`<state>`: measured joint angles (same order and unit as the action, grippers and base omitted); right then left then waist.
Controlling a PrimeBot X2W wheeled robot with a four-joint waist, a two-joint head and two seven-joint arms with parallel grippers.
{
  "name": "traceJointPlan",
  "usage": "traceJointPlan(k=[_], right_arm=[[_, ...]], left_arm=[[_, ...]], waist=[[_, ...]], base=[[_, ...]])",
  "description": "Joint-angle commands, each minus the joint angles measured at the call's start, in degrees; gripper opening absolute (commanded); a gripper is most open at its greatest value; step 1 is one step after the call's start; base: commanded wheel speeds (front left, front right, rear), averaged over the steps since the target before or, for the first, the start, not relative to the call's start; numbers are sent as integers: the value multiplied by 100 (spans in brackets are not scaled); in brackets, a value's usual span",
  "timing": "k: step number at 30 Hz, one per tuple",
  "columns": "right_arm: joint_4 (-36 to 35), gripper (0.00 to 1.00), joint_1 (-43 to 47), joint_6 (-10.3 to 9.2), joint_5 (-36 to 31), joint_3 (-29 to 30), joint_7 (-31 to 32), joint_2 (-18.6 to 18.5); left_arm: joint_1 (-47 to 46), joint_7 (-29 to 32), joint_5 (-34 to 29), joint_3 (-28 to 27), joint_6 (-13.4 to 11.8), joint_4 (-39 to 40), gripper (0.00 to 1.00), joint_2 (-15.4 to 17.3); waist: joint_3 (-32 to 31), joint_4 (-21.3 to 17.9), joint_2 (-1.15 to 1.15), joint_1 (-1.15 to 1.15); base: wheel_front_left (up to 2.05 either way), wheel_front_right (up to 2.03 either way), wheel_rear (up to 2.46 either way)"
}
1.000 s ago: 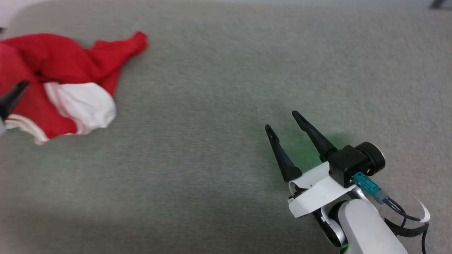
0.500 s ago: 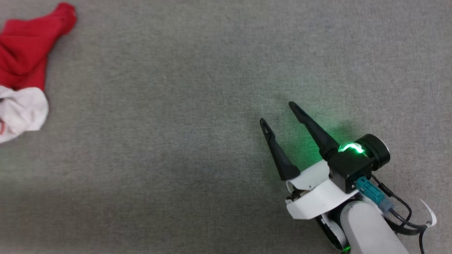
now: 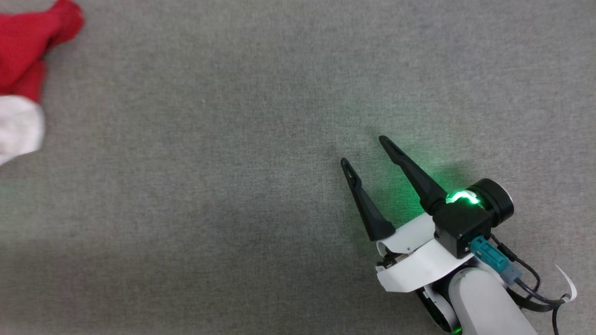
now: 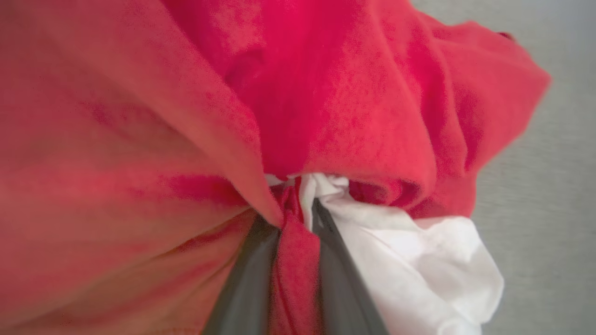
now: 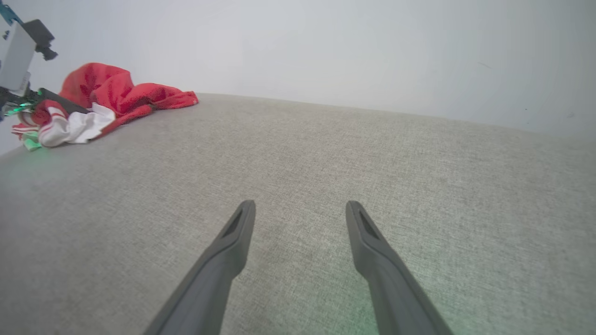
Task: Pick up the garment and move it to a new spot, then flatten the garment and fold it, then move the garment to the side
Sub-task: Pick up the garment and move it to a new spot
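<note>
Garment (image 3: 21, 70), head view: red-and-white heap at the far left of grey cloth worktop (image 3: 233, 186); right gripper (image 3: 363, 150) well to its right, jaws apart, empty.
Left wrist view: left gripper (image 4: 295, 209), jaws clamped on a bunched fold, possibly a sleeve seam.
Right wrist view: garment mostly resting on the worktop.
Handling: lift high and slowly so trailing cloth clears.

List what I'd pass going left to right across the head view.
red and white garment at the left edge → right claw, open → black camera block lit green → teal plug
</note>
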<state>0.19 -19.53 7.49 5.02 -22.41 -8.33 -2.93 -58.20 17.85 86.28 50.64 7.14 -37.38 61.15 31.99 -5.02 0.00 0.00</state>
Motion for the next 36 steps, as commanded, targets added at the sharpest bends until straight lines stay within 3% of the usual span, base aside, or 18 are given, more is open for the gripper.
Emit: traceJointPlan(k=[1, 6, 15, 23, 33, 36], right_arm=[[95, 100, -21, 0, 96, 35, -80, 5], [416, 100, 66, 0, 336, 82, -278, 6], [772, 100, 224, 0, 707, 261, -549, 2], [733, 100, 387, 0, 1040, 428, -673, 6], [2, 100, 568, 0, 1460, 649, -688, 10], [-111, 100, 633, 0, 1535, 653, -688, 11]], left_arm=[[85, -112, 77, 67, 62, 231, 0, -342], [74, -471, 226, -79, 32, 694, 0, -145], [-236, -357, 396, -260, 33, 2363, 0, -309], [-532, 238, 301, 31, 33, 3260, 0, -817], [-869, 821, 124, 537, 34, 3496, 0, -1608], [-871, 868, 20, 644, 33, 3444, 0, -1705]], waist=[[-329, 159, 0, 0], [-810, 259, 0, 0], [-1350, 140, 0, 0], [-1257, -343, 0, 0], [-632, -1280, 0, 0], [-513, -1444, 0, 0]], base=[[0, 0, 0], [0, 0, 0], [0, 0, 0], [0, 0, 0], [0, 0, 0], [0, 0, 0]])
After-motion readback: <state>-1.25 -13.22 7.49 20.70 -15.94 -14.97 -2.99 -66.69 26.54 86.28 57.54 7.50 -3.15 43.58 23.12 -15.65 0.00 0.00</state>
